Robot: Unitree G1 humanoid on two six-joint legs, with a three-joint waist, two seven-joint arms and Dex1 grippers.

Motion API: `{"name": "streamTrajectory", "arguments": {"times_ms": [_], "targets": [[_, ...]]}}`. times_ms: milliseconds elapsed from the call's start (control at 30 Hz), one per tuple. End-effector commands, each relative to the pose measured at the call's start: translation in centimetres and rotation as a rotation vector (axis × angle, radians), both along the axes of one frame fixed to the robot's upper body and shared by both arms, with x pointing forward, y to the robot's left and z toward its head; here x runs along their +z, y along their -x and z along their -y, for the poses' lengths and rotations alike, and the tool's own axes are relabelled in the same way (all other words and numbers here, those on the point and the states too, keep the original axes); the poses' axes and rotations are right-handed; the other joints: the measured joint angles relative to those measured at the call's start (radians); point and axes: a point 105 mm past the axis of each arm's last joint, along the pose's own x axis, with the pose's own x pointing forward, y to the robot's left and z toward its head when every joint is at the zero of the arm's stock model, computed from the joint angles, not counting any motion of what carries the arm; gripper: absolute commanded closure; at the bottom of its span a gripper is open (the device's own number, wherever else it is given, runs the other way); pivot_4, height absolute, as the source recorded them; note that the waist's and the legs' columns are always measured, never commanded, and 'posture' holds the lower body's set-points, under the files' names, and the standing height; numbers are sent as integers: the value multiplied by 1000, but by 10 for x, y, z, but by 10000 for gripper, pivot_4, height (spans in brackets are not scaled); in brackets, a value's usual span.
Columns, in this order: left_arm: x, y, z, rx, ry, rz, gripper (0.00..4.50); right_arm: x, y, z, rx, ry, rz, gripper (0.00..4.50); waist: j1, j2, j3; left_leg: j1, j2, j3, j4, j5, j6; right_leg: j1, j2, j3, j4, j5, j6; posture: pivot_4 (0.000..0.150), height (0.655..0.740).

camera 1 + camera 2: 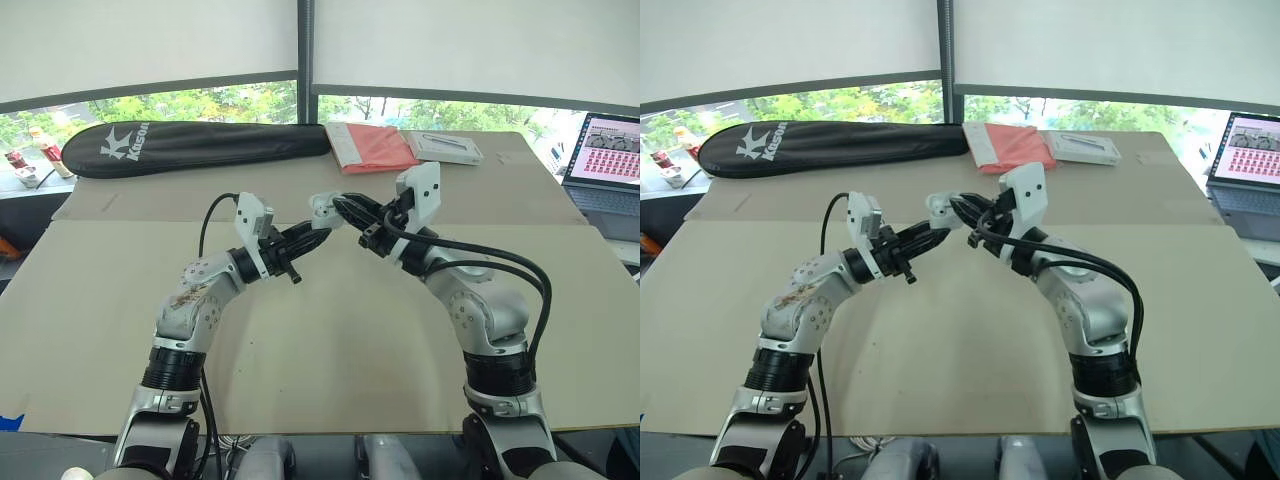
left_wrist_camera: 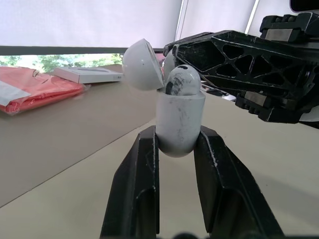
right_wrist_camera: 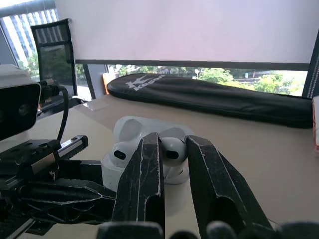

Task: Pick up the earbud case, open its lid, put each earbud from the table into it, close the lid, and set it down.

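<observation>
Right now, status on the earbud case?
Left gripper shut on earbud case, held off the table, lid open. Right gripper shut on second earbud at the case mouth; first earbud seated. Racket bag far back, no obstruction.

My left gripper (image 1: 312, 232) holds the case (image 2: 179, 124) up over the middle of the table (image 1: 330, 350), clamped between my two fingers (image 2: 134, 189), with its lid (image 2: 142, 64) swung open. My right gripper (image 1: 350, 212) meets it from the right. One earbud (image 3: 121, 152) sits in the case, and a second earbud (image 3: 172, 147) is just beside it at the mouth. Along the far edge lie a long bag (image 1: 190, 145) at left, a packet (image 1: 375, 147) in the middle and a flat box (image 1: 447, 147) just right of it. A laptop (image 1: 605, 170) stands beyond the table's right edge.
</observation>
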Motion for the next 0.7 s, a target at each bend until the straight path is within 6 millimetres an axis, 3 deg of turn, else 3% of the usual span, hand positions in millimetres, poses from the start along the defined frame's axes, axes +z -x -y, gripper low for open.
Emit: {"name": "streamTrajectory", "arguments": {"times_ms": [33,133,200,367,467,700], "targets": [[15,3,4,-14,15,75,40018,6,7,-1,14,30,56,41770,0,0,0,0,0,0,0,0,0,0,0,0,0,0,0,1500,7400],[15,4,5,-15,16,76,40018,5,7,-1,17,16,44,41770,-1,0,0,0,0,0,0,0,0,0,0,0,0,0,0,1500,7400],[15,3,5,-13,17,77,40018,7,7,-1,20,3,40,31117,-1,0,0,0,0,0,0,0,0,0,0,0,0,0,0,1500,7400],[13,4,5,-7,19,79,40018,8,7,0,31,0,39,14465,-1,0,0,0,0,0,0,0,0,0,0,0,0,0,0,1500,7400],[12,5,4,-3,19,78,40018,12,10,3,50,-32,36,14465,-1,0,0,0,0,0,0,0,0,0,0,0,0,0,0,1500,7400],[9,6,-1,12,7,77,40018,22,31,41,134,-186,-85,14465,5,0,0,0,1,0,0,0,1,0,0,0,0,0,0,1500,7400]]}}
